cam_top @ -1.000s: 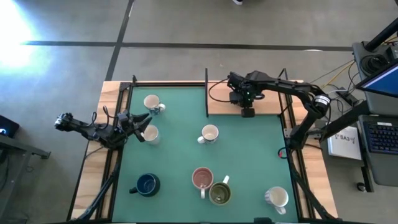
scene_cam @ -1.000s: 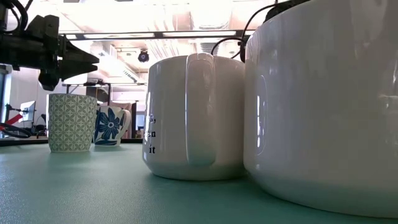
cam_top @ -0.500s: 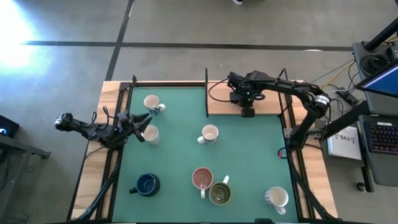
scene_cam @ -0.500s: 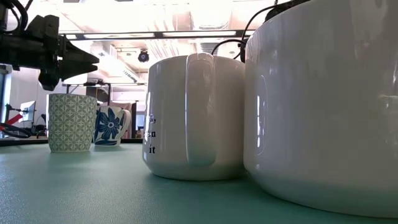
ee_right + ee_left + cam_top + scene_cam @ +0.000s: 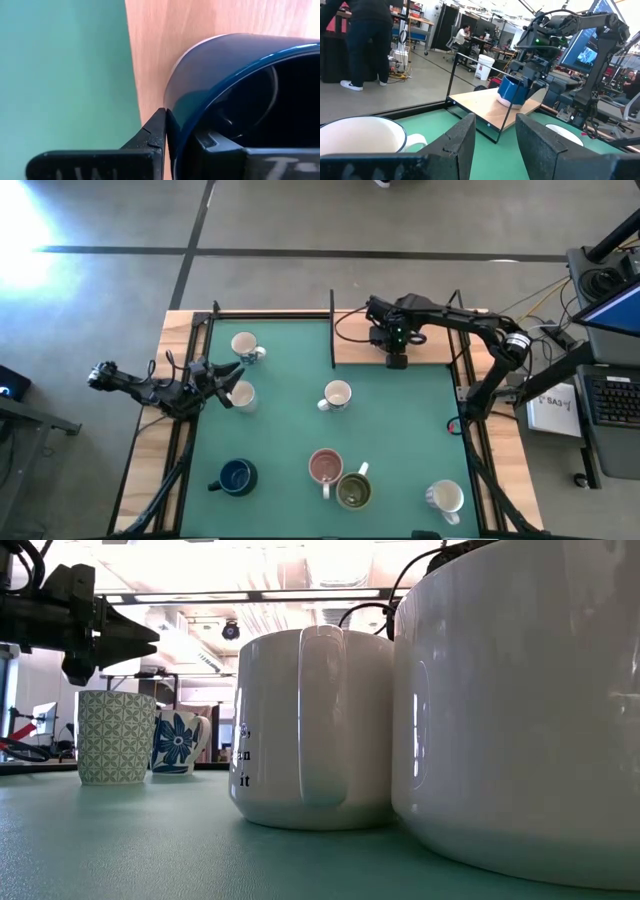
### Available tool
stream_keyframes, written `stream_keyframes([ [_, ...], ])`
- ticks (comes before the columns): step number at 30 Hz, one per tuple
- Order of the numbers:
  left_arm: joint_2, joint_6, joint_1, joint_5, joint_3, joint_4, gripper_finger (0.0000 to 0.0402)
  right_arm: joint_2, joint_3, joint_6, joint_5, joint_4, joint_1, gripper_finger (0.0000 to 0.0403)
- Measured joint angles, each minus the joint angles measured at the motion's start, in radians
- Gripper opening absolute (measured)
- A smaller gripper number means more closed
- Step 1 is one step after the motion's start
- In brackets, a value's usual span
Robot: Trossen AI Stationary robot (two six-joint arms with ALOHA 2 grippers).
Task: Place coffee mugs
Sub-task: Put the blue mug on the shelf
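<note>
My right gripper (image 5: 397, 356) is over the wooden platform (image 5: 430, 350) at the table's far right, shut on a dark blue mug (image 5: 512, 92). My left gripper (image 5: 232, 378) is open at the left edge; in the low view it (image 5: 150, 637) hovers above a patterned mug (image 5: 115, 737), touching nothing. A flower-printed mug (image 5: 180, 741) stands behind that one. On the green mat stand white mugs (image 5: 245, 345) (image 5: 337, 395) (image 5: 445, 498), a dark blue mug (image 5: 237, 476), a pink mug (image 5: 325, 466) and an olive mug (image 5: 353, 492). My right gripper (image 5: 182, 137) grips the dark blue mug by its rim (image 5: 172, 112), one finger (image 5: 215, 142) inside the cup and one finger (image 5: 150, 135) outside on the wall. The fingers come from above, pointing down. The mug sits tilted just over the wooden platform (image 5: 150, 60); whether its base touches the wood, I cannot tell.
A thin black upright frame (image 5: 332, 330) borders the wooden platform on its left. The pink and olive mugs stand close together near the near edge. Two large white mugs (image 5: 315, 725) (image 5: 520, 710) fill the low view. People stand in the room beyond (image 5: 365, 35).
</note>
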Motion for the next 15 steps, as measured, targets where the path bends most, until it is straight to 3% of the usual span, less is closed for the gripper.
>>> stream_keyframes([
  [6, 0.000, 0.000, 0.000, 0.000, 0.000, 0.000, 0.0123, -0.002, 0.000, 0.027, -0.002, -0.002, 0.000, 0.0018],
  [15, 0.000, 0.000, 0.000, 0.000, 0.000, 0.000, 0.0123, -0.003, 0.017, 0.099, 0.008, 0.000, 0.001, 0.0091],
])
